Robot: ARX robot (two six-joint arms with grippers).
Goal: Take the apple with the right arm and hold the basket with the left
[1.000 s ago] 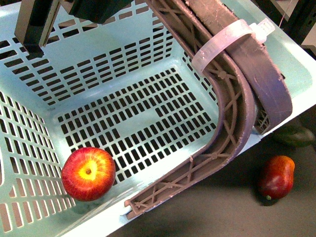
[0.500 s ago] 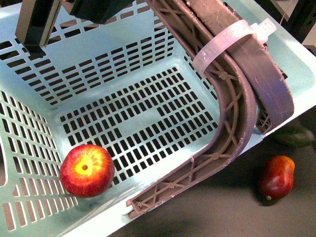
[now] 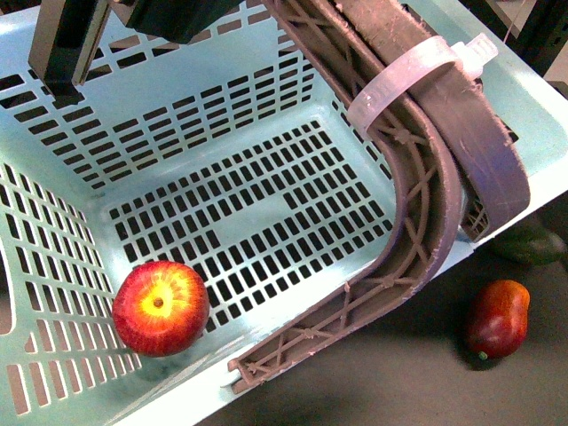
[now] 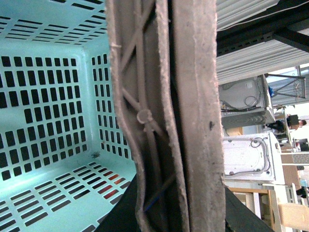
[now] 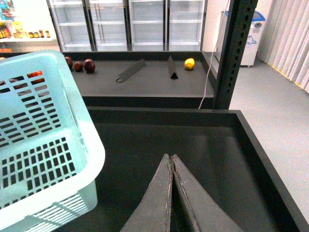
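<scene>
The pale mint-green basket (image 3: 266,195) hangs tilted and fills most of the front view. Its two brown handles (image 3: 435,186) are bound together by a white zip tie (image 3: 399,75). The red apple (image 3: 161,308) lies inside on the slotted floor, in the low corner, yellow stem patch facing up. My left gripper (image 4: 178,212) is shut on the handles (image 4: 193,96), which run between its dark fingers. My right gripper (image 5: 171,158) is shut on nothing, its tips pressed together above a dark bin floor, beside the basket's outer wall (image 5: 48,145).
A red-orange mango (image 3: 497,318) and a dark green fruit (image 3: 531,241) lie on the dark surface outside the basket. Dark arm parts (image 3: 67,44) hang over the basket's far wall. A black post (image 5: 234,53) and the bin's rim (image 5: 260,145) stand ahead of the right gripper.
The apple rocked slightly in its corner and the basket shifted by a few pixels. Otherwise nothing has moved.
</scene>
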